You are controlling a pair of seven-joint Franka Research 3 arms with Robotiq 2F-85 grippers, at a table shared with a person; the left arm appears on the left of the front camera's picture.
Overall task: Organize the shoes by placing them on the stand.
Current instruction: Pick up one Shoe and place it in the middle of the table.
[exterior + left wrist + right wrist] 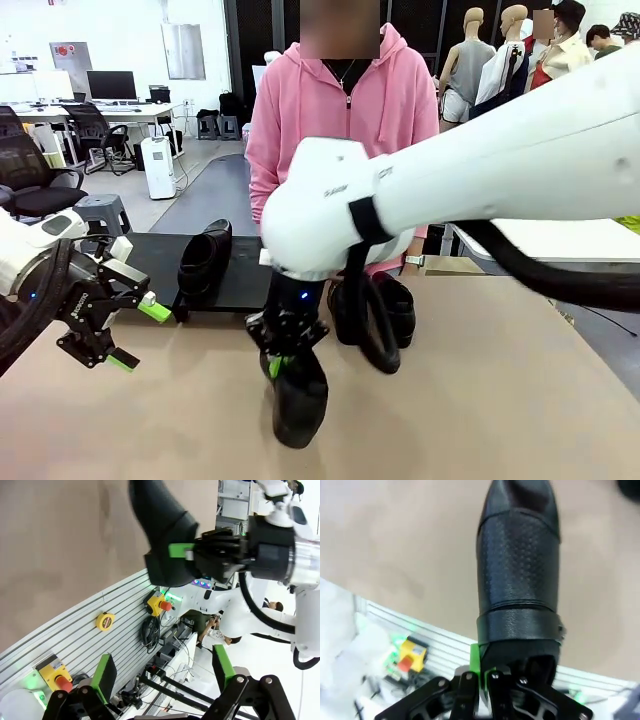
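Note:
My right gripper (285, 350) is shut on the heel end of a glossy black shoe (298, 398), toe toward the table's back. In the right wrist view the same shoe (517, 565) runs away from the gripper (485, 677), whose green pad (475, 661) presses its rim. In the left wrist view this shoe (160, 525) hangs over the tabletop in the right gripper (215, 550). Another shoe (205, 258) lies on the low black stand (250, 280) at the back left. Behind the right arm's cable a further shoe (392, 308) rests on the table. My left gripper (138, 335) (165, 672) stands open and empty at the left.
A person in a pink hoodie (340, 100) stands at the far side behind the stand. The left wrist view shows the table's slotted rail with a yellow tape measure (105, 621) and emergency-stop boxes (159, 604). The brown tabletop (500, 400) stretches to the right.

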